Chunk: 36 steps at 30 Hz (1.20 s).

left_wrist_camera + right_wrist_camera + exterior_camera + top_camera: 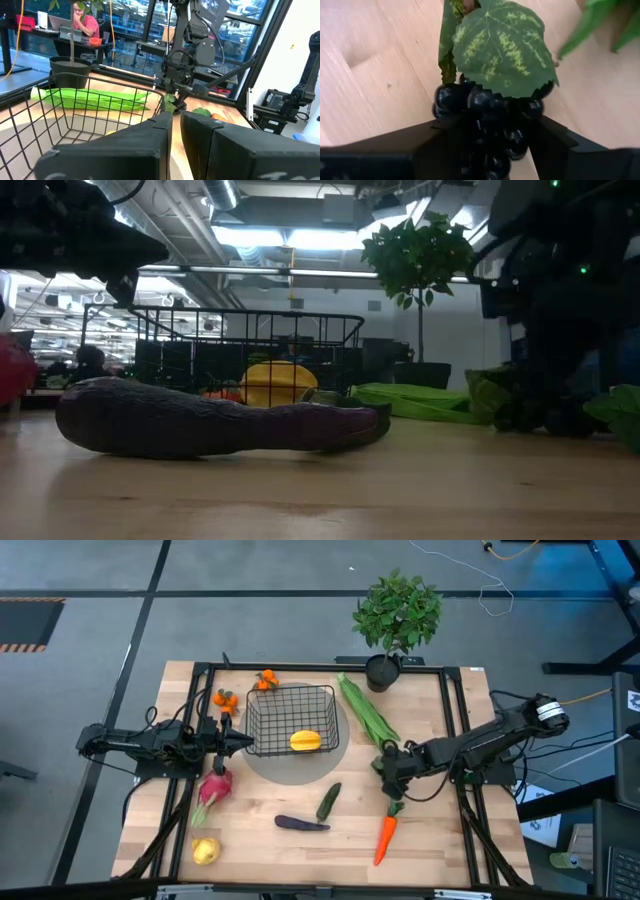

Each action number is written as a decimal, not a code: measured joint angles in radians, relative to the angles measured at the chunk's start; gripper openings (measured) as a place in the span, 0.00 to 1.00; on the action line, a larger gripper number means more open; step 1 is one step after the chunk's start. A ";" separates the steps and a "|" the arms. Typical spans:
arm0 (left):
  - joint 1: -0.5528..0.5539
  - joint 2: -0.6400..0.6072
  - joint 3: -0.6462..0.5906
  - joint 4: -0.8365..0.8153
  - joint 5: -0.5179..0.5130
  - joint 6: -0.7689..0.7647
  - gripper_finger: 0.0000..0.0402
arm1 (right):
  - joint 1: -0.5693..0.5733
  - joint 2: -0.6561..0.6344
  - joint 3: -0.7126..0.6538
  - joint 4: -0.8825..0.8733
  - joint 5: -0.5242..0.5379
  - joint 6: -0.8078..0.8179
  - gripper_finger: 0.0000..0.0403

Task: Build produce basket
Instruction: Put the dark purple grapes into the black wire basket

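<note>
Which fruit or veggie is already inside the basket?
Only the yellow fruit lies inside the wire basket. The small oranges, dragon fruit, cucumber, eggplant and carrot all sit outside it on the table.

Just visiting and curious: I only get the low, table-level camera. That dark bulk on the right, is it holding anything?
Observer: Yes. The right wrist camera shows the right pincer closed around a bunch of dark grapes with a green leaf on top.
Operator: And the yellow thing behind the purple vegetable, is it in the basket?
Observer: From above, the yellow fruit lies inside the basket, alone.
Operator: Where is the other arm?
Observer: The left pincer hovers at the basket's left edge, fingers nearly together, empty.
</note>
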 joint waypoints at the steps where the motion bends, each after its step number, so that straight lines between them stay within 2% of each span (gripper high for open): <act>1: 0.000 0.000 0.000 0.000 0.000 0.000 0.07 | 0.000 0.000 -0.014 0.036 0.000 0.000 0.43; 5: 0.000 0.000 0.000 -0.001 0.000 0.000 0.07 | 0.000 0.000 -0.064 0.126 0.000 0.020 0.43; 13: 0.000 0.000 0.000 -0.002 0.000 0.000 0.07 | 0.000 0.000 -0.093 0.139 0.024 0.182 0.40; 16: 0.000 0.000 0.000 -0.002 0.000 0.000 0.07 | 0.000 0.000 -0.095 0.161 0.022 0.185 0.32; 21: 0.000 0.000 0.000 -0.002 0.000 0.000 0.07 | 0.001 0.004 -0.064 0.148 0.013 0.206 0.08; 22: 0.000 0.000 0.000 -0.002 0.000 0.000 0.07 | 0.005 0.006 -0.049 0.148 0.009 0.195 0.07; 26: 0.000 0.000 0.000 -0.002 0.000 0.000 0.07 | 0.023 0.005 0.074 0.170 0.006 0.100 0.07; 30: 0.000 0.000 0.000 -0.003 0.000 0.000 0.07 | 0.040 0.006 0.228 0.167 0.017 -0.103 0.06; 33: 0.000 0.000 0.000 -0.003 0.000 0.000 0.07 | 0.049 0.004 0.340 0.173 0.092 -0.295 0.06; 36: 0.000 0.000 0.000 -0.003 0.000 0.000 0.07 | 0.050 0.004 0.427 0.184 0.221 -0.486 0.06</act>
